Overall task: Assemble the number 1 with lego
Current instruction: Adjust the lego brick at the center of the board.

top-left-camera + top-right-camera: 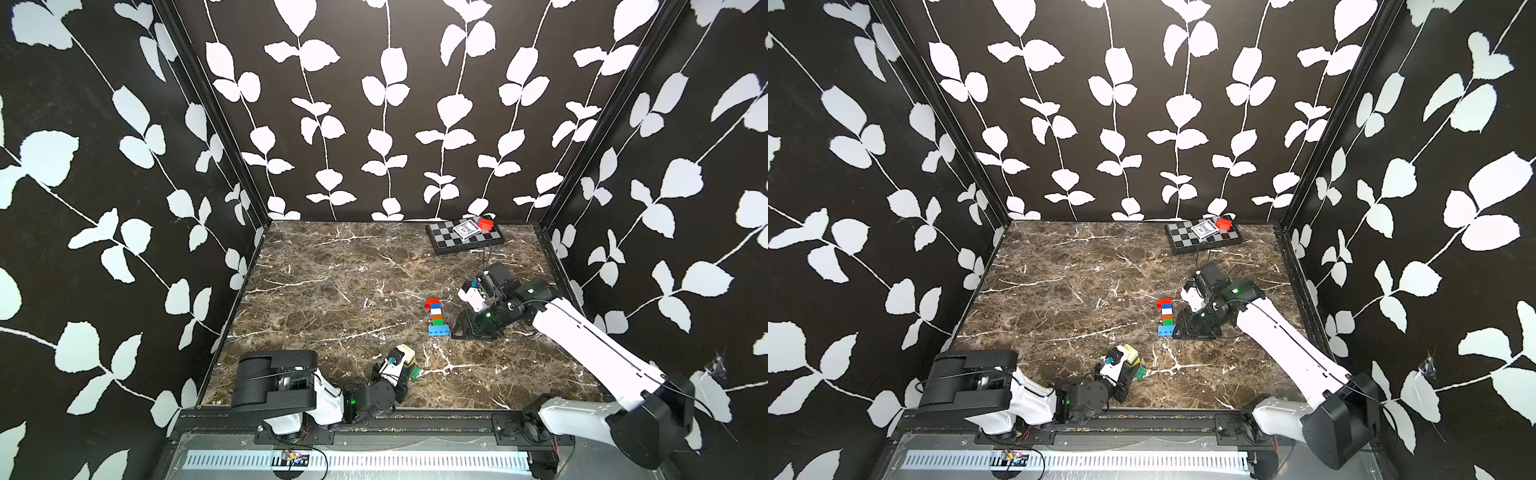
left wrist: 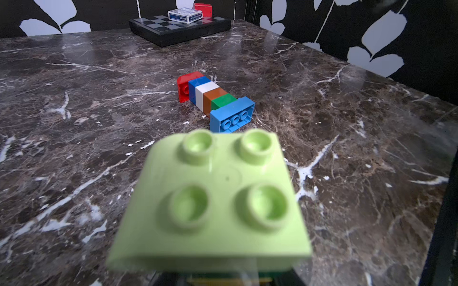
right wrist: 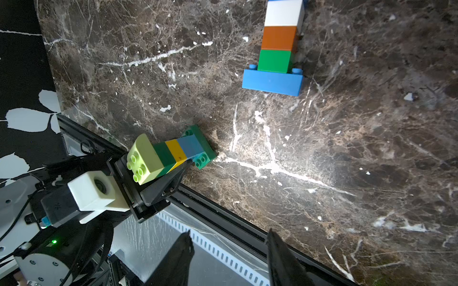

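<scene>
Pale green rounded studded plastic brick (image 2: 210, 198): out of focus in the left wrist view, filling the foreground before the lying multicoloured brick column (image 2: 213, 96) and masking the left gripper (image 3: 178, 158) entirely. Right wrist view: column cut off by the frame edge beyond its white brick (image 3: 282, 12). Left gripper's far finger hidden behind the brick stack (image 3: 161, 153); stack gripped. Right gripper (image 3: 229, 232) body cut off.
</scene>
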Robot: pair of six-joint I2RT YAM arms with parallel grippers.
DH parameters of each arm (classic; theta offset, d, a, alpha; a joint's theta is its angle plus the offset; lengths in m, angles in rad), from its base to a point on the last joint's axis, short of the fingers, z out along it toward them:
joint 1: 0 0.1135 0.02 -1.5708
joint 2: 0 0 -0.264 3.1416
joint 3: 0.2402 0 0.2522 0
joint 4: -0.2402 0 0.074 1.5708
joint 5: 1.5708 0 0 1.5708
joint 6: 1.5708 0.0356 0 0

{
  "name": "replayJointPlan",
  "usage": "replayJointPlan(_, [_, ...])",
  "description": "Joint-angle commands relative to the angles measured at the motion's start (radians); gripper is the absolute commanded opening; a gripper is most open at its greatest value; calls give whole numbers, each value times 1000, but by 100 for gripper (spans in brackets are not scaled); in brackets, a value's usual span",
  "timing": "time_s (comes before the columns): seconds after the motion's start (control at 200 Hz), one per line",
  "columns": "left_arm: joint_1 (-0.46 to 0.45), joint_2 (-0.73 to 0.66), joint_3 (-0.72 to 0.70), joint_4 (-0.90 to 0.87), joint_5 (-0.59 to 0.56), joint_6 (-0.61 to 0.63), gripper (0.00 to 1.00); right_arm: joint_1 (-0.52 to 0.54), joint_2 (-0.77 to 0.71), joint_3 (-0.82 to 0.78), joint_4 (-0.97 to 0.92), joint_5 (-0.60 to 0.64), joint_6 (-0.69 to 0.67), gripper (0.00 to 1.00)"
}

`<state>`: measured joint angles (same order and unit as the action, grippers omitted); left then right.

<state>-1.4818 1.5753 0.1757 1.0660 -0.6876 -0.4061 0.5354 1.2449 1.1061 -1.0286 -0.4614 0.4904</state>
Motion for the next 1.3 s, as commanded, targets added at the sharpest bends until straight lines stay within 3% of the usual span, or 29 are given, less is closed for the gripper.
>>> replayJointPlan(0.0, [6,-49,8,-26,-6,33,33,-3,-5,-18,0,-6,3,49])
replayJointPlan(0.155, [5,-184,36,-214,-30,28,29,-5,-12,-14,-12,12,-2,50])
replayJointPlan(0.385, [12,-575,207,-1044,-55,-169,19,-41,-26,-40,-15,23,0,49])
replayJointPlan(0.58, [59,-763,351,-1495,-9,-357,0,-79,-38,-67,13,7,4,49])
replayJointPlan(0.645, [97,-773,423,-1610,24,-386,0,-91,-41,-73,23,0,3,49])
replayJointPlan(0.82, [290,-661,645,-1804,230,-344,0,-123,-42,-89,57,-23,2,49])
replayJointPlan(1.045, [592,-319,1002,-2044,594,-218,0,-163,-33,-86,95,-49,0,49])
replayJointPlan(1.295, [744,94,1384,-2326,817,-24,0,-190,-63,-122,147,-53,33,49])
